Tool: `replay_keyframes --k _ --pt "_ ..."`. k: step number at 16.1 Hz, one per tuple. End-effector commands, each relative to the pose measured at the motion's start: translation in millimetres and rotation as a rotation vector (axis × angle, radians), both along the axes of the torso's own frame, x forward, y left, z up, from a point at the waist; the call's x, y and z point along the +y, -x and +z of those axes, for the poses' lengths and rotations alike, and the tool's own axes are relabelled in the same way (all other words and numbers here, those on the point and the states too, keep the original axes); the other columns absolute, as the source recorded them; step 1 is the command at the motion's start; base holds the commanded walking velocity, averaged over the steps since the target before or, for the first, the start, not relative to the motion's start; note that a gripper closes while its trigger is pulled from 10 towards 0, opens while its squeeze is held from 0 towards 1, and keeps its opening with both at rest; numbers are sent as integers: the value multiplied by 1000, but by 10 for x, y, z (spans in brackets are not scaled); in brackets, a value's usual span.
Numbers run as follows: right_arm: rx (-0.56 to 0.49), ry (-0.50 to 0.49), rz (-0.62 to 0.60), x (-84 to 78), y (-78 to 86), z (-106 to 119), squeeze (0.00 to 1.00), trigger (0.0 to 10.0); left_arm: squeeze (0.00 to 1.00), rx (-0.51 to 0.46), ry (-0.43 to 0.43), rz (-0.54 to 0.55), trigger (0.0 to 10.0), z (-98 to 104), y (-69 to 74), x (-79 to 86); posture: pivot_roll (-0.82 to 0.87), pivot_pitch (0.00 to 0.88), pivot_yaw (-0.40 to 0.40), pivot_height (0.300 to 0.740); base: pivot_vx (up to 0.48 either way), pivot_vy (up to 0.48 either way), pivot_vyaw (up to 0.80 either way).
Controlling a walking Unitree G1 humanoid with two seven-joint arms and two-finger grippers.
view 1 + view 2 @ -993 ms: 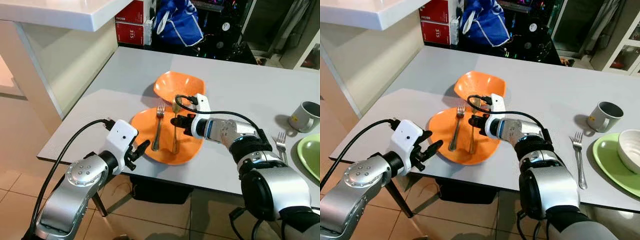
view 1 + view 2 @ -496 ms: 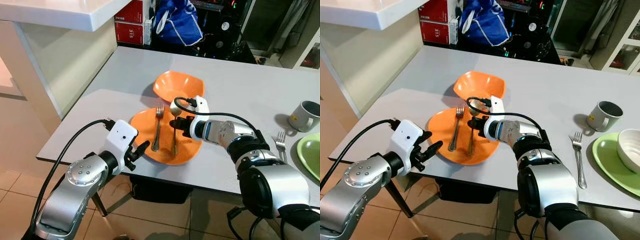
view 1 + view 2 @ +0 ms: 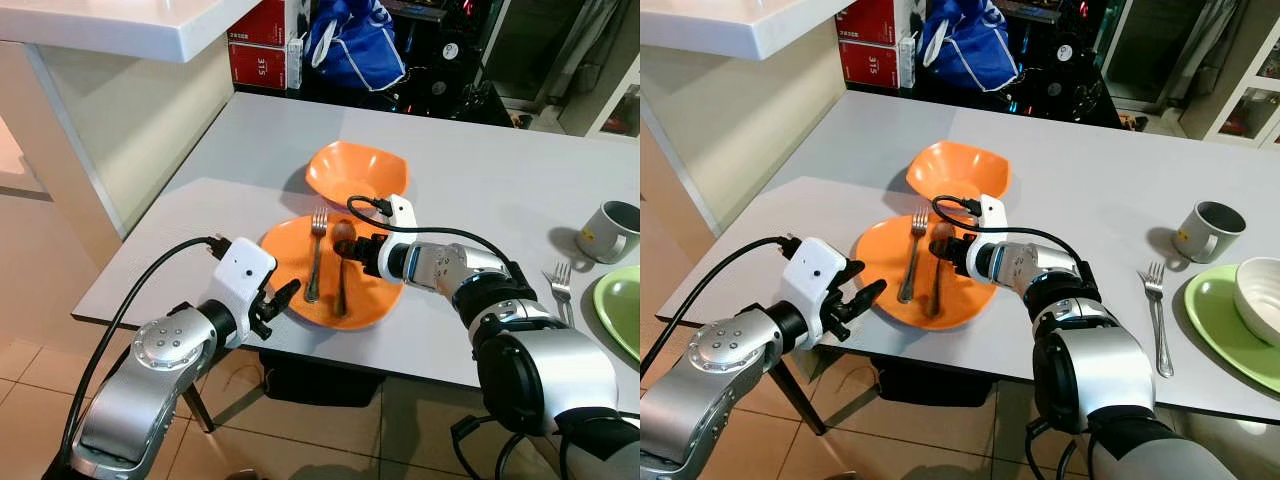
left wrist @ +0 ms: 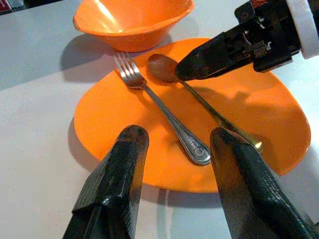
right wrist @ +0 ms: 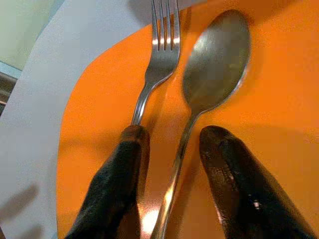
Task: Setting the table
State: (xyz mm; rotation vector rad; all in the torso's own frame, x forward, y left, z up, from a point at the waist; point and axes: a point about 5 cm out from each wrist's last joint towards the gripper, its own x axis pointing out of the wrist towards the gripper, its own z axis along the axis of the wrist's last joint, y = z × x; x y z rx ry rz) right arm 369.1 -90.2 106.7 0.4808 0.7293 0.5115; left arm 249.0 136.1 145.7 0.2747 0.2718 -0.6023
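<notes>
An orange plate (image 3: 285,255) lies near the table's front edge, with an orange bowl (image 3: 357,172) just behind it. A fork (image 3: 314,260) and a spoon (image 3: 340,285) lie side by side on the plate. My right gripper (image 3: 352,248) is low over the plate. In the right wrist view its open fingers (image 5: 124,174) straddle the spoon's handle (image 5: 182,149) just below the spoon's bowl, with gaps on both sides. My left gripper (image 3: 283,297) hovers open at the plate's near left rim, nothing between its fingers (image 4: 119,179).
Along the table's right side are a grey mug (image 3: 1210,232), a second fork (image 3: 1158,315) and a green plate (image 3: 1225,325) carrying a white bowl (image 3: 1260,300). A white counter (image 3: 130,30) stands to the left. The table's front edge runs just below the orange plate.
Half a second ago the spoon's bowl end was raised off the plate; now the spoon lies flat, closer to the fork. My right gripper has barely moved. The left arm is still.
</notes>
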Motion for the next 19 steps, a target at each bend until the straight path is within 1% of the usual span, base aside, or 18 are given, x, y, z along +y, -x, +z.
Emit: replay_keyframes --k 1,2,3,4,5,6,7,8,9,10,11,12,13,14,15,16,17,19 --pt "-36 2 -1 1 -64 121 753 10000 0 -13 -4 -17 10000 45 -27 -18 70 5 -44 740 0 0 0" --pt "-42 2 -5 -6 -73 135 741 10000 0 -15 -5 -17 10000 47 -37 -18 69 1 -43 740 0 0 0" --pt "-59 0 -9 -14 -94 172 541 10000 0 -19 -6 -18 10000 53 -46 -20 70 0 -42 740 0 0 0" --pt "-87 -6 -5 -27 -122 234 0 10000 0 -26 -4 -14 10000 62 -58 -18 70 0 -42 740 0 0 0" --pt "-122 -16 4 -54 -154 312 0 10000 0 -38 0 -8 10000 71 -68 -14 74 0 -48 740 0 0 0" --pt "-134 -21 8 -65 -164 341 0 10000 0 -44 2 -6 10000 76 -71 -12 74 0 -48 740 0 0 0" --pt "-170 -28 20 -123 -190 434 0 10000 0 -101 36 24 10000 147 -95 -5 78 0 -62 740 0 0 0" --pt "-234 -57 34 -232 -216 619 0 10000 0 -187 125 98 10000 282 -137 27 81 0 -63 740 0 0 0" --pt "-273 -75 30 -320 -186 745 0 10000 0 -228 144 123 10000 343 -141 50 80 0 -60 740 0 0 0" --pt "-297 -78 27 -388 -130 833 0 10000 0 -241 158 131 10000 375 -144 60 80 0 -60 740 0 0 0" --pt "-366 -74 0 -506 50 992 0 10000 0 -258 175 157 10000 431 -160 74 65 0 -46 740 0 0 0" --pt "-477 -8 -69 -596 220 1053 0 10000 0 -299 185 182 10000 496 -179 78 59 0 -36 740 0 0 0" --pt "-530 50 -97 -627 277 1048 0 10000 0 -314 174 199 10000 509 -193 86 58 0 -26 740 0 0 0" --pt "-615 151 -170 -663 396 977 0 10000 0 -323 150 217 10000 492 -197 91 58 0 -19 740 0 0 0" --pt "-635 173 -279 -688 507 852 0 10000 0 -328 138 225 10000 465 -187 100 52 0 -13 740 0 0 0" --pt "-628 234 -317 -695 646 731 0 10000 0 -318 133 234 10000 423 -166 114 49 0 -6 740 0 0 0" --pt "-602 289 -315 -681 764 680 0 10000 0 -313 129 244 10000 406 -162 129 44 0 0 740 0 0 0" --pt "-612 350 -349 -698 909 574 0 10000 0 -308 113 226 10000 365 -137 97 41 0 -2 740 0 0 0"
